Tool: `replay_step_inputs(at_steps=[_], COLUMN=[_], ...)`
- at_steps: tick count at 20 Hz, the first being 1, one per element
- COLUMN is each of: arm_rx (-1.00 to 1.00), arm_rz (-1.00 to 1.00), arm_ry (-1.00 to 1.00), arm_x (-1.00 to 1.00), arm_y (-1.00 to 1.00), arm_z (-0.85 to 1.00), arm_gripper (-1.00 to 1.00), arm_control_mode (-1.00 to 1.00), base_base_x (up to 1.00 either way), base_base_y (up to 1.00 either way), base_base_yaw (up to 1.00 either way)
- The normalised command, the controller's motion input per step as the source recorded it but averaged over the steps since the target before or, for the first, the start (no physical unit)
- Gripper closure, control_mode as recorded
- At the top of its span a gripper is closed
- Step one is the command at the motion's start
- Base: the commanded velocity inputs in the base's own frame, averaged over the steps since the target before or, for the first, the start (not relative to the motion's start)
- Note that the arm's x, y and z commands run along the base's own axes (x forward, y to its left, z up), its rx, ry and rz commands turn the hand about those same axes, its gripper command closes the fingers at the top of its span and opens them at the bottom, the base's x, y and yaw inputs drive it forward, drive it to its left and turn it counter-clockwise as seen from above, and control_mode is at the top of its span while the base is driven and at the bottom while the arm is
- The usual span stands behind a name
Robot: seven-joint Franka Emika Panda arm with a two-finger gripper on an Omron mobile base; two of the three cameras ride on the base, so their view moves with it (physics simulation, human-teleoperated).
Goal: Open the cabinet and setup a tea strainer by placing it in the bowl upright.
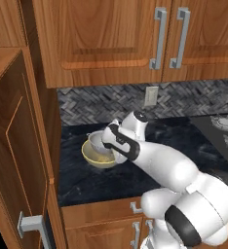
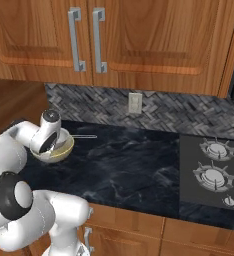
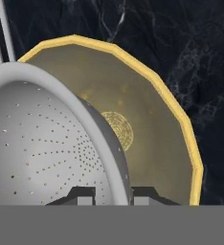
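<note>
No readable text, labels, brands, numbers or signs anywhere.

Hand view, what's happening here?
The end effector is shut on the rim of the tea strainer, one finger on each side of its wall. It holds the strainer over the bowl on the dark counter, near the cabinet, whose door stands open. The strainer looks low in the bowl, not yet released.
</note>
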Motion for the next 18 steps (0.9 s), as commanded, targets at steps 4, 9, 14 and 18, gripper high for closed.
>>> replay_step_inputs(at_steps=[4,9,14,18], arm_rx=[0.0,-0.01,0.0,0.0], arm_rz=[0.0,0.0,0.0,0.0], arm_ry=[0.14,0.18,0.08,-0.02], arm_x=[0.29,0.0,0.0,0.11], arm_y=[0.0,0.0,0.0,0.01], arm_z=[0.0,0.0,-0.09,-0.3], arm_gripper=[1.0,1.0,1.0,1.0], arm_control_mode=[-1.0,-1.0,-1.0,-1.0], base_base_x=[0.0,0.0,0.0,0.0], base_base_y=[0.0,0.0,0.0,0.0], base_base_yaw=[0.0,0.0,0.0,0.0])
